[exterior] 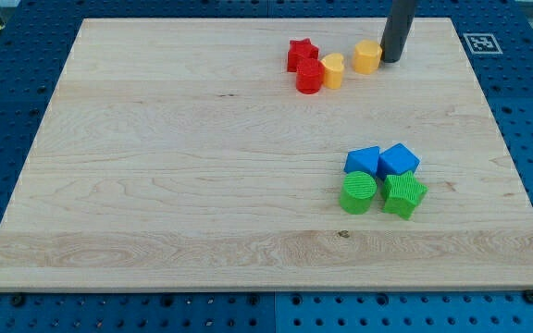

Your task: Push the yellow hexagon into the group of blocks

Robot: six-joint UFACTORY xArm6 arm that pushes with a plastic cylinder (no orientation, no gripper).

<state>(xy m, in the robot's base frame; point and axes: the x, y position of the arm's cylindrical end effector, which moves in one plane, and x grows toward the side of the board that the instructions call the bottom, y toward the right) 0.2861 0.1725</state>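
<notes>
Yellow hexagon (367, 56) between my tip (393, 59) and yellow block (333, 70), near board's top edge (202, 19).

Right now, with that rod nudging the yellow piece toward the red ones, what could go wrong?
My tip sits at the yellow hexagon's right. An off-centre push might let it slip past the tip. Pushing too far could knock the other yellow block and scatter the red cylinder and red star.

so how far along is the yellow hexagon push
Mostly done: the yellow hexagon block now sits just right of the group at the view's top, the red star block, red cylinder block and small yellow block. In hand: my tip presses its right side. Left: a small gap to the small yellow block.
</notes>
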